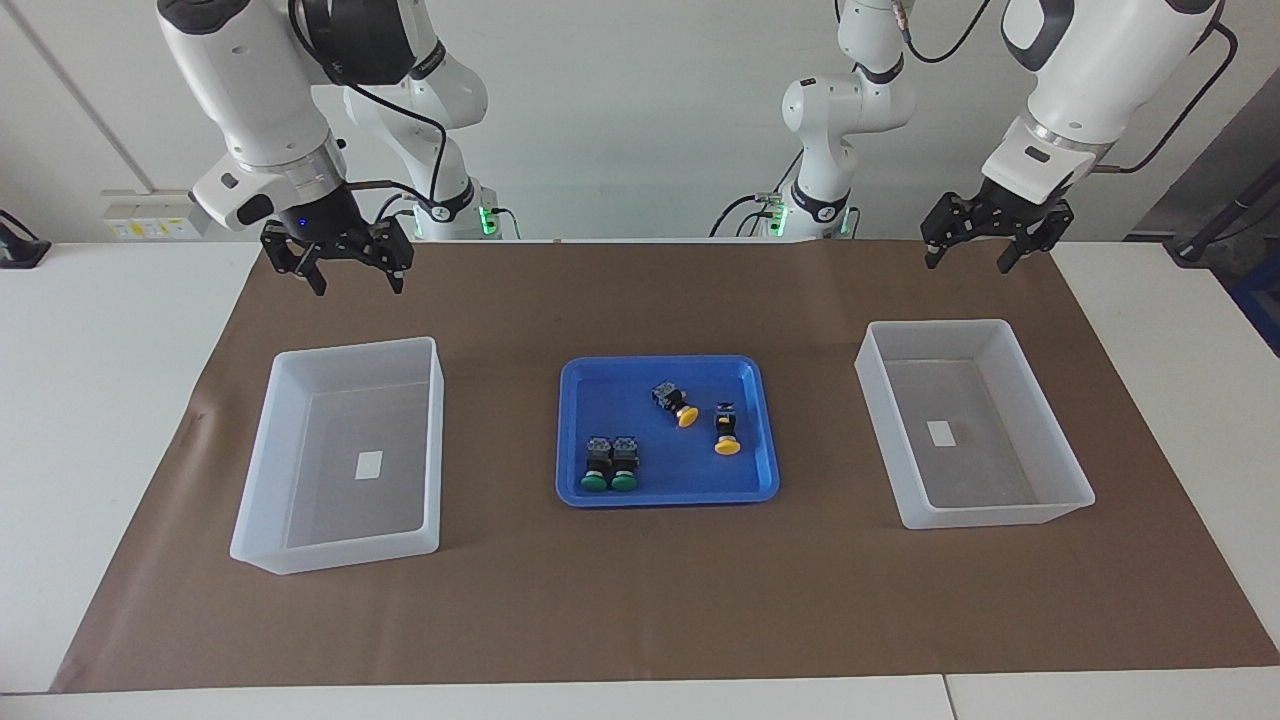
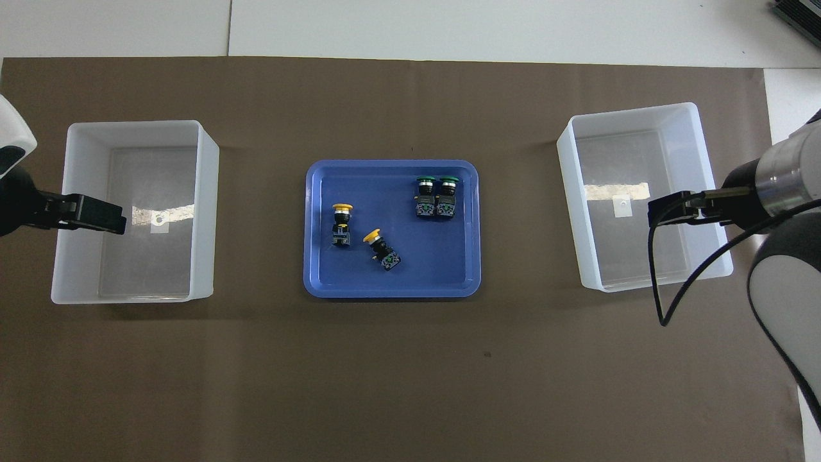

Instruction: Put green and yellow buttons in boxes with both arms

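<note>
The green and yellow buttons all lie in a shallow blue tray [image 1: 572, 420] at the middle of the bench [image 1: 120, 380], on a brown mat [image 1: 640, 600]. The two green buttons [image 1: 609, 464] lie side by side, touching, at the part of the tray toward the right arm's end and farther from the robots. One yellow button [image 1: 677, 403] lies tilted near the tray's middle, and the other yellow button [image 1: 727, 429] lies just beside it toward the left arm's end, a little farther from the robots. A translucent white box [image 1: 350, 455] stands well apart from the tray at the right arm's end, and a second box [image 1: 968, 420] stands at the left arm's end; each shows only a small white label on its floor. The right end effector [image 1: 345, 275] hangs in the air over the first box, fingers spread and holding nothing. The left end effector [image 1: 968, 254] hangs over the second box, fingers likewise spread and holding nothing.
</note>
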{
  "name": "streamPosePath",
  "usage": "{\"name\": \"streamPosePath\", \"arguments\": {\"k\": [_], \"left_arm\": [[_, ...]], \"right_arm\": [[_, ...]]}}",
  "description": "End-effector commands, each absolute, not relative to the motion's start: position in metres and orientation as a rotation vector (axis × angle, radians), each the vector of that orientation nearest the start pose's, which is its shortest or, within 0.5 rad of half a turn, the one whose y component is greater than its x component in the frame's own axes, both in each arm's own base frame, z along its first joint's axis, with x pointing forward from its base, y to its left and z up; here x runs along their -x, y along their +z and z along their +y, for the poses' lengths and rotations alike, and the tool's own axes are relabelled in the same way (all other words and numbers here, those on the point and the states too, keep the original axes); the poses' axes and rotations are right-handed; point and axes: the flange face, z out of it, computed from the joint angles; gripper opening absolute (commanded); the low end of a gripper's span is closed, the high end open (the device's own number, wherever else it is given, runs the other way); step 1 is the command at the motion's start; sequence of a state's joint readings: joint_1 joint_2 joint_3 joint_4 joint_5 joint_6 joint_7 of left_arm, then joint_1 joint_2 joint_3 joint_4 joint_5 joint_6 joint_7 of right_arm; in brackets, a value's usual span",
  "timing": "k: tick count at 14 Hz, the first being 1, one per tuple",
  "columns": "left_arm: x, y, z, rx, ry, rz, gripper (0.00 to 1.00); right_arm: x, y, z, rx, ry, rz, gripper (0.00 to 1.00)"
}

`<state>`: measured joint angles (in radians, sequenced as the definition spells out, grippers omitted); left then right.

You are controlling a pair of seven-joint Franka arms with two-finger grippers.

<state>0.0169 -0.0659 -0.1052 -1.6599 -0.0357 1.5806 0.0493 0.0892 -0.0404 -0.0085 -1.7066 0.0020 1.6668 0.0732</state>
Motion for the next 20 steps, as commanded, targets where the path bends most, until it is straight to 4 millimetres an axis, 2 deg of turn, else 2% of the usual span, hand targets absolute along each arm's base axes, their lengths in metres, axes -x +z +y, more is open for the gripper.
{"name": "streamPosePath", "arguments": {"k": [1, 3, 7, 11, 14, 17, 19, 20], "left_arm": [[-0.522, 0.619, -0.057, 3.168, -0.012, 0.206, 1.00], [-0.522, 0.621, -0.058, 3.167, -0.017, 0.208, 1.00], [-0.524, 0.621, -0.057, 3.168, -0.044, 0.201, 1.00], [-0.523, 0.613, -0.060, 3.171, -0.069, 0.142, 1.00], [-0.523, 0.604, -0.067, 3.177, -0.142, 0.061, 1.00], [-0.526, 0.596, -0.096, 3.190, -0.218, -0.090, 1.00], [-0.526, 0.580, -0.111, 3.195, -0.238, -0.101, 1.00], [-0.527, 0.573, -0.111, 3.196, -0.245, -0.112, 1.00]], "right_arm": [[-0.542, 0.592, 0.046, 3.143, -0.019, -0.010, 1.00], [-0.552, 0.586, 0.051, 3.140, -0.063, -0.022, 1.00], [-0.575, 0.565, 0.084, 3.130, -0.126, -0.070, 1.00], [-0.596, 0.535, 0.139, 3.114, -0.199, 0.005, 1.00], [-0.625, 0.511, 0.171, 3.096, -0.236, 0.064, 1.00], [-0.643, 0.472, 0.195, 3.082, -0.269, 0.084, 1.00], [-0.646, 0.440, 0.217, 3.085, -0.242, 0.081, 0.92], [-0.649, 0.428, 0.225, 3.078, -0.256, 0.099, 0.91]]}}
